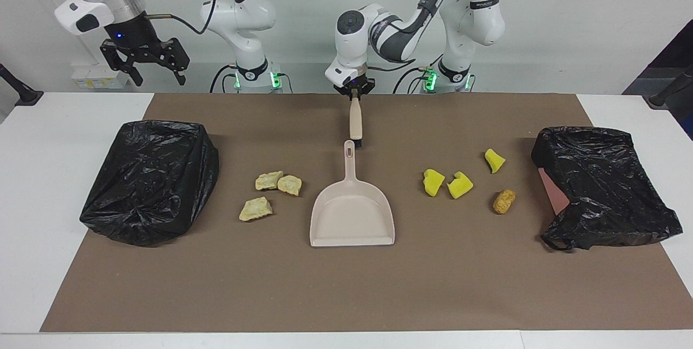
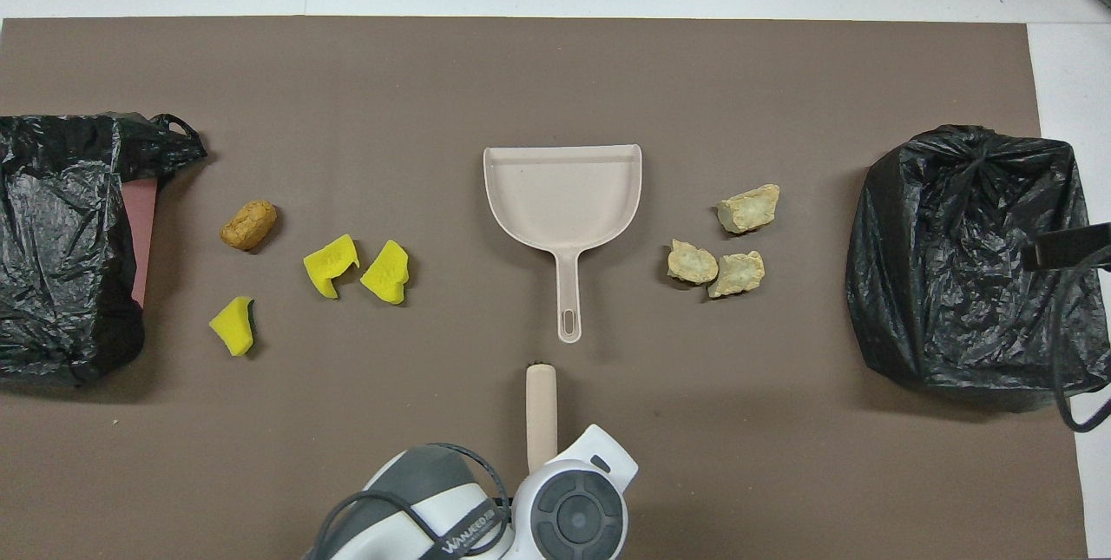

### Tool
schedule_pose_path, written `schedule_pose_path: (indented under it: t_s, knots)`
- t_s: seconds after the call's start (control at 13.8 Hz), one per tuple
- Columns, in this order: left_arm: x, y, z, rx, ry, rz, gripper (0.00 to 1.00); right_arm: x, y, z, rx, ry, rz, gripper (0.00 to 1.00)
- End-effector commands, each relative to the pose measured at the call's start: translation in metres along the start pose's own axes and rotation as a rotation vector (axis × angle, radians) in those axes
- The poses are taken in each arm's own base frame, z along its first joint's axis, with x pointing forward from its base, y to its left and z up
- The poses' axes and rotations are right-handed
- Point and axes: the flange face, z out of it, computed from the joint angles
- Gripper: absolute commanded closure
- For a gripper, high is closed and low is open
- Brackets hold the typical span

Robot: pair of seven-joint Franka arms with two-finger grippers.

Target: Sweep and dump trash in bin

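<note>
My left gripper [image 1: 354, 93] is shut on the top end of the beige brush [image 1: 355, 122], which hangs raised over the mat just above the tip of the dustpan's handle. The beige dustpan [image 1: 352, 213] lies flat mid-mat, its mouth facing away from the robots. Three tan trash chunks [image 1: 268, 180] lie beside it toward the right arm's end. Three yellow chunks [image 1: 459, 185] and an orange-brown one [image 1: 504, 201] lie toward the left arm's end. My right gripper [image 1: 143, 65] hangs open and high, waiting. A black-bagged bin [image 1: 603, 186] lies at the left arm's end.
A second black bag-covered bin [image 1: 151, 181] stands at the right arm's end of the brown mat [image 1: 346, 289]. From overhead the brush [image 2: 541, 408] pokes out from under the left wrist, and the dustpan [image 2: 562, 195] sits between the two trash groups.
</note>
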Motion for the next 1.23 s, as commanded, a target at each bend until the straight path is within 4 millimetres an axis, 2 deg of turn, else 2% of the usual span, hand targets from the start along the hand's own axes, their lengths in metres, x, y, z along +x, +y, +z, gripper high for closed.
schedule_pose_path:
  t_s: [0.0,0.14,0.22,0.29,0.43,0.65,0.79,0.94,1.01,1.16]
  knots:
    - [0.032,-0.039,-0.02,0.022,-0.057,-0.11,1.0,-0.001,-0.028,0.004,0.015,0.007,-0.052,0.0]
    - [0.064,-0.075,-0.028,0.028,-0.098,-0.238,1.0,-0.004,-0.065,0.03,0.016,-0.036,-0.069,0.0]
    - [0.081,-0.096,-0.032,0.017,-0.106,-0.342,1.0,-0.001,-0.082,0.032,0.017,-0.005,-0.052,0.0]
    - [0.089,-0.107,-0.033,0.017,-0.112,-0.403,1.0,0.004,-0.095,0.036,0.018,0.01,-0.049,0.0]
    - [0.1,-0.125,-0.033,0.046,-0.106,-0.485,1.0,0.012,-0.132,0.052,0.012,0.008,-0.079,0.0]
    - [0.116,-0.15,-0.034,0.104,-0.092,-0.66,1.0,0.027,-0.19,0.09,-0.006,0.002,-0.036,0.0]
    - [0.122,-0.169,-0.035,0.169,-0.08,-0.744,1.0,0.035,-0.237,0.118,-0.009,0.014,-0.005,0.0]
    - [0.126,-0.192,-0.033,0.224,-0.101,-0.789,1.0,0.035,-0.301,0.161,-0.015,0.016,0.057,0.0]
    - [0.129,-0.204,-0.033,0.236,-0.121,-0.812,1.0,0.037,-0.321,0.179,-0.01,0.031,0.076,0.0]
    - [0.13,-0.226,-0.03,0.254,-0.158,-0.836,1.0,0.035,-0.347,0.202,0.002,0.021,0.082,0.0]
